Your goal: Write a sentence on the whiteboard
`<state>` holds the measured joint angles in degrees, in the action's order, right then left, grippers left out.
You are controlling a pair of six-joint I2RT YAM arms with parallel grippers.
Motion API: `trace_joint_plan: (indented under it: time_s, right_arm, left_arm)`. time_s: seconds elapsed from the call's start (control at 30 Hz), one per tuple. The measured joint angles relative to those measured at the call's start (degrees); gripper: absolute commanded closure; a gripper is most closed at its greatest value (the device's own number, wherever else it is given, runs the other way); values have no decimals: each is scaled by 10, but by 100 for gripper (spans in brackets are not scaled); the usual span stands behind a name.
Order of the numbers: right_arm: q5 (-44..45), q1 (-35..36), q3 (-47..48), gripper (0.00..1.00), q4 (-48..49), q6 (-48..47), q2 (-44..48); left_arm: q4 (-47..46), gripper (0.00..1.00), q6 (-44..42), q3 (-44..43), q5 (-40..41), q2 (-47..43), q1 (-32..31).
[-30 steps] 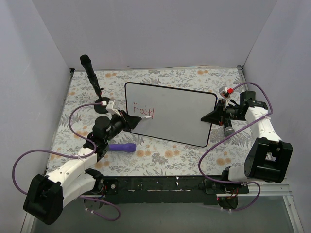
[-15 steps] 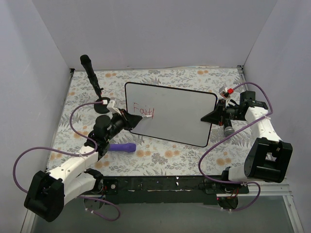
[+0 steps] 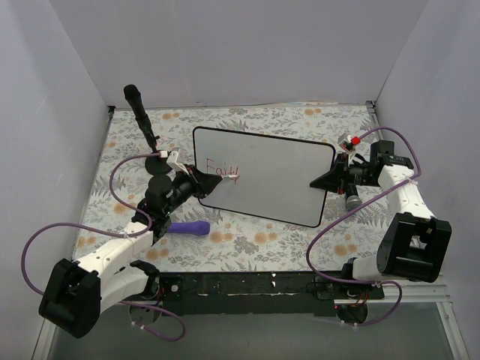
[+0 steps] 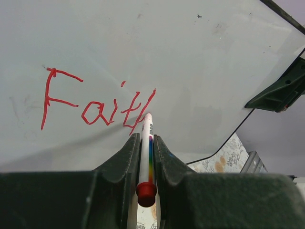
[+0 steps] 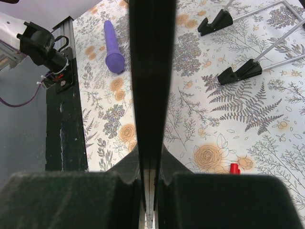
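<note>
Whiteboard sits mid-frame in the top view, on a floral table cover. My right pincer is clenched on the board's right-hand edge. The right wrist view shows the thin black frame running straight down between the jaws. My left pincer is clamped on the marker, gripping the barrel. The tip seems to touch the board in the left part of it.

Handling, as I judge it:
- The board is a stiff, thin panel, probably light, and its face is glossy and slick.
- Pen pressure could make it skate or rock, so the frame edge is the place to hold it — never the writing face, where a grip would smear the ink.
- The marker is slim and smooth, so a mid-barrel hold suits it.

Writing: the sentence is in red and so far reads "Fait", then one slanted stroke that is likely the start of an h. The marker barrel carries a rainbow stripe and small print too fine to read. I can make out no brand anywhere.
</note>
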<state>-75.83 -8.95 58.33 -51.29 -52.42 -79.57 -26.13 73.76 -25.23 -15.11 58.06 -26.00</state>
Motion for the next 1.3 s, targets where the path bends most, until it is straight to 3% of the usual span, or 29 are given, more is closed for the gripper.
trace_joint_plan:
  time_s: [1.1, 1.3]
  right_arm:
    - [0, 0, 0, 99, 0, 0, 0]
    - [0, 0, 0, 99, 0, -2, 1]
  left_arm:
    - [29, 100, 1, -5, -24, 11, 0]
    - [34, 100, 20, -16, -30, -38, 0]
